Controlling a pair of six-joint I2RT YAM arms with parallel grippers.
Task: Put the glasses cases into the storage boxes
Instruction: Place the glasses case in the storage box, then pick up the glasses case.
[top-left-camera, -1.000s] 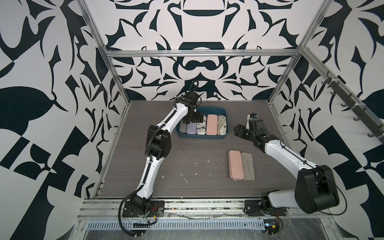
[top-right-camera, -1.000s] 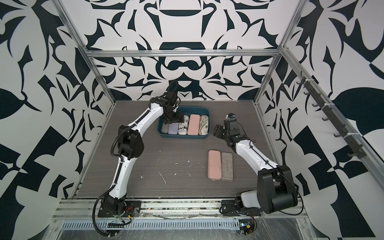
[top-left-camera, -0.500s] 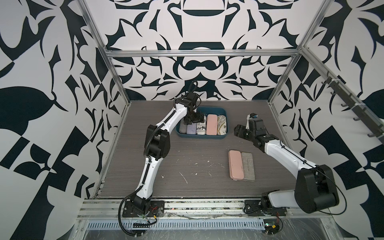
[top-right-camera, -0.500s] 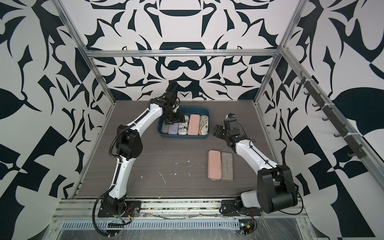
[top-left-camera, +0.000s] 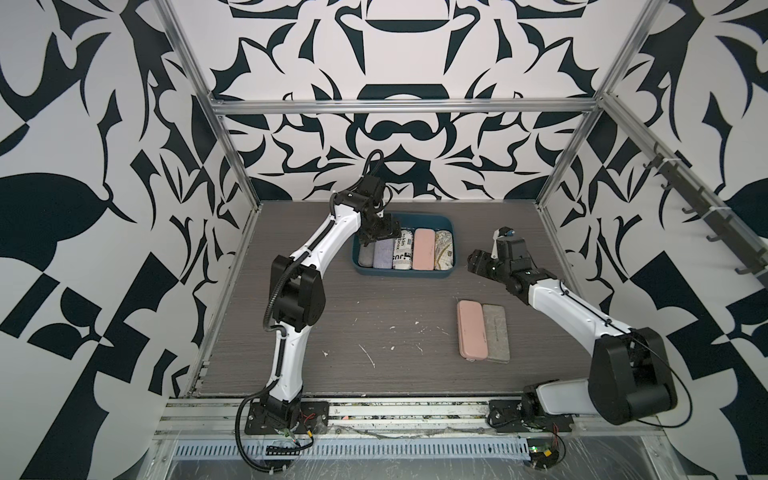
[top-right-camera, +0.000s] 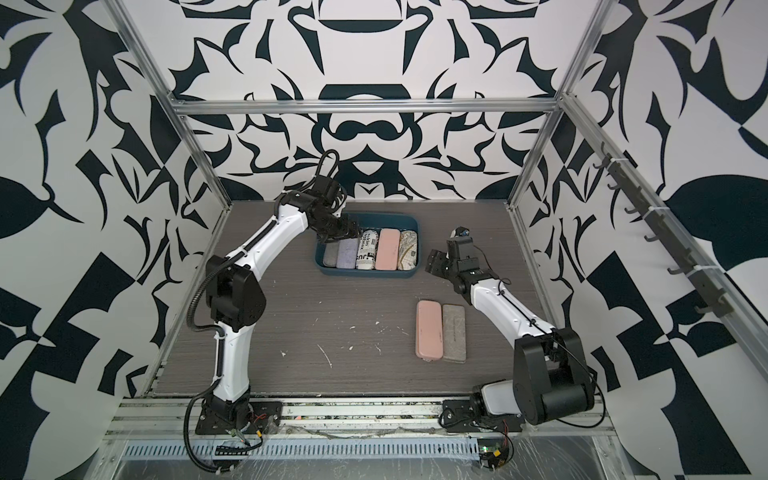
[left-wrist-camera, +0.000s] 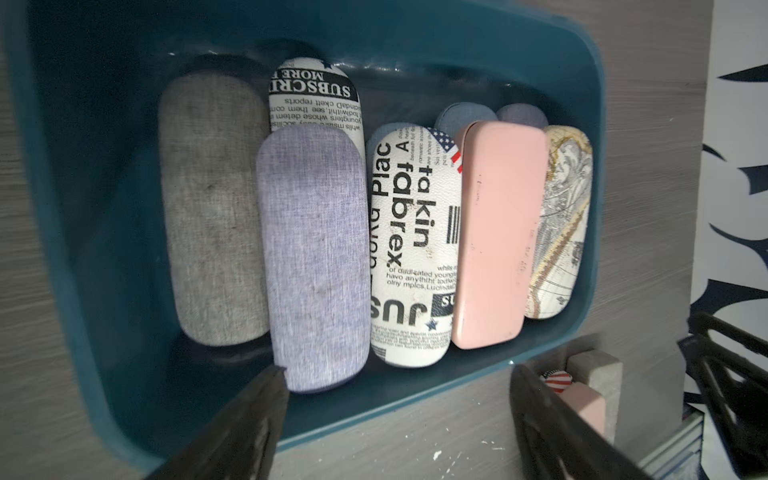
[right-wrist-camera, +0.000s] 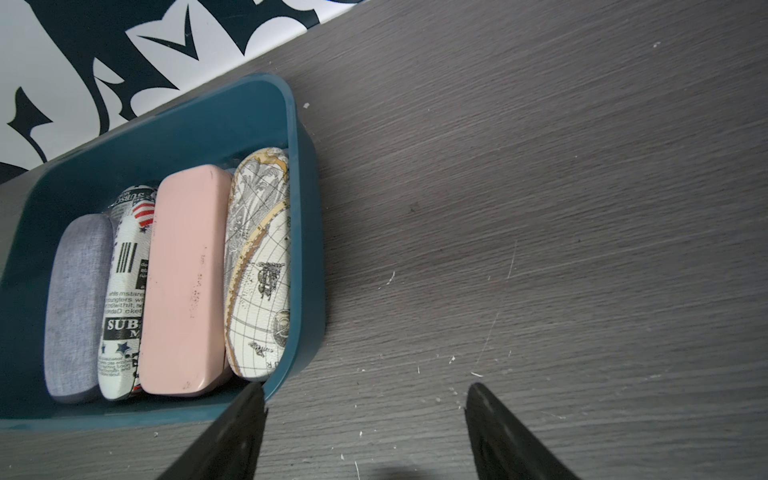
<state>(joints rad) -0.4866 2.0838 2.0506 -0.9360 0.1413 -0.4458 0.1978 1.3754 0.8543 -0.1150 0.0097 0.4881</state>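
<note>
The dark teal storage box stands at the back of the table. It holds a row of glasses cases: grey, lavender, newspaper-print with a flag, pink and map-print. Ends of other cases show beneath them. A pink case and a grey felt case lie side by side on the table. My left gripper hangs open and empty over the box's back left corner. To the right of the box my right gripper is open and empty, above bare table.
The grey wood-grain tabletop carries small white flecks and scratches. Patterned walls and metal frame posts close in the back and both sides. A rail of hooks runs along the right wall.
My left gripper has shifted slightly toward the box's back left corner. The right arm and all cases are where they were.
</note>
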